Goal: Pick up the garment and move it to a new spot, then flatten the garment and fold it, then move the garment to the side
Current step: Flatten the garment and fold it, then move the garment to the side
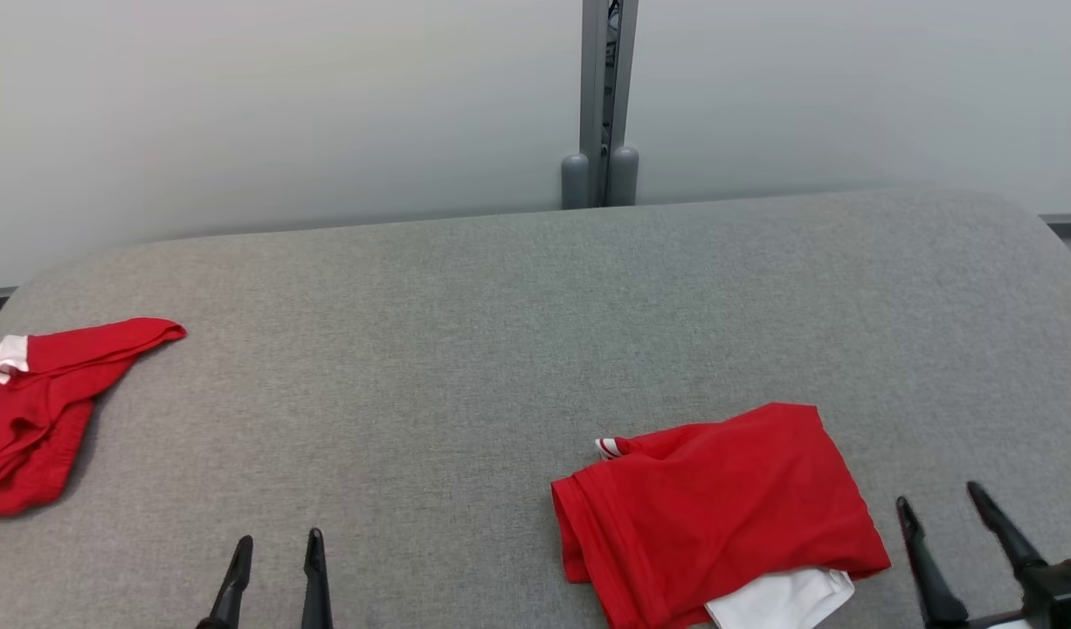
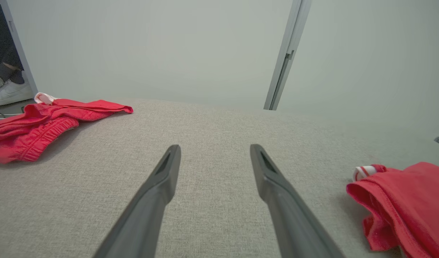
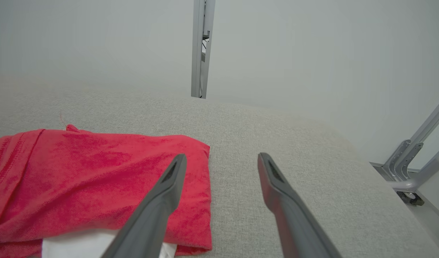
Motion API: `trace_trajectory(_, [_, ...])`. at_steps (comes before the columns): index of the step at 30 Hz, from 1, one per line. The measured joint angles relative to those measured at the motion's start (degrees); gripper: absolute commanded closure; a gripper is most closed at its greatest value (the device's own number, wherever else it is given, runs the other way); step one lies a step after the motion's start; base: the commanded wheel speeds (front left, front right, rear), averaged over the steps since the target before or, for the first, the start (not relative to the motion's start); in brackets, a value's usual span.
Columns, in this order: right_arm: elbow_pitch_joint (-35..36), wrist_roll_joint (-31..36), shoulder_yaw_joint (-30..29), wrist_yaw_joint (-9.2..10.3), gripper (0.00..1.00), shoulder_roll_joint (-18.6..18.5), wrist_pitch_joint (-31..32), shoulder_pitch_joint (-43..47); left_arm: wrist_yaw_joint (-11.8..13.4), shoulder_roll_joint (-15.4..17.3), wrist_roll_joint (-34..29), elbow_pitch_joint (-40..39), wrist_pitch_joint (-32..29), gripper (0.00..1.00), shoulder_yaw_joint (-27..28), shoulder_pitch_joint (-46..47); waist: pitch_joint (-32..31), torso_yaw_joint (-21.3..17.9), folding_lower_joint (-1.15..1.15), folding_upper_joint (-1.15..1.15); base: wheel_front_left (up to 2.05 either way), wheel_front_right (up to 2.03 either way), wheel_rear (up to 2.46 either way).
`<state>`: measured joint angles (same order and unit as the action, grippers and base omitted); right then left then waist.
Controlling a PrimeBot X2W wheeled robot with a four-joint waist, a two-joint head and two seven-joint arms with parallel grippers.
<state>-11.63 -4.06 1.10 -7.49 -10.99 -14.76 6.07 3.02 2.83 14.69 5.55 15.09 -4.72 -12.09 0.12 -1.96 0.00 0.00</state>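
A folded red garment (image 1: 719,511) with a white part showing at its near edge lies on the grey table (image 1: 466,349), front right; it also appears at the right in the left wrist view (image 2: 405,200) and at the left in the right wrist view (image 3: 90,182). My right gripper (image 1: 942,502) stands open just right of it, holding nothing; its fingers (image 3: 158,200) hover over bare table, jaws apart. My left gripper (image 1: 278,546) is open and empty near the front edge, left of centre, over bare cloth surface (image 2: 216,168).
A second red garment (image 1: 38,393) with a white trim lies crumpled at the table's far left edge (image 2: 44,122). A grey post (image 1: 601,105) stands behind the table against a pale wall. A metal frame (image 3: 413,161) sits beyond the right edge. A person's shoe (image 2: 4,91) is at the far left.
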Motion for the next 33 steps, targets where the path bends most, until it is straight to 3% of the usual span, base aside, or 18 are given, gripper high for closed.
trace_trajectory(8, [3.24, 5.01, -7.47, -0.01, 0.0, 5.08, -0.23, 2.78, -1.05, -0.04, -2.94, 1.54, 0.0, 0.0, 0.64, -0.33, -1.47, 1.1, 0.0, 0.0, 0.0, 0.0, 0.0])
trace_trajectory(15, [4.67, 4.86, -6.84, -0.01, 0.0, 5.84, -0.23, 2.64, -1.19, -0.05, -3.44, 1.18, -0.01, 0.0, 0.85, -0.55, -1.84, 1.25, 0.0, 0.0, 0.0, 0.0, 0.0])
trace_trajectory(18, [3.28, 1.03, -6.28, -0.01, 0.0, 6.06, -0.23, 1.81, -1.15, -0.04, -3.36, 0.88, 0.0, 0.0, 0.71, -0.59, -1.66, 1.52, 0.0, 0.0, 0.0, 0.0, 0.0])
trace_trajectory(23, [-7.32, -5.33, -2.09, -0.01, 0.0, 1.54, 1.78, -2.81, -0.98, -0.01, -2.87, 0.68, -0.01, 0.0, -0.16, -0.55, -0.67, 2.04, 0.0, 0.0, 0.0, 0.0, 0.0])
trace_trajectory(28, [-15.15, -13.0, 2.2, 0.0, 0.0, -2.91, 13.65, -11.48, -0.99, -0.04, -2.8, 0.77, 0.0, 0.0, -1.1, -0.41, 0.29, 2.8, 0.0, 0.0, 0.0, 0.0, 0.0])
trace_trajectory(33, [-20.76, -17.36, 9.16, -0.01, 0.0, -5.41, 20.2, -16.93, -0.94, -0.05, -2.81, 0.71, -0.01, 0.0, -1.29, 0.68, 2.02, 3.52, 0.0, 0.0, 0.0, 0.0, 0.0])
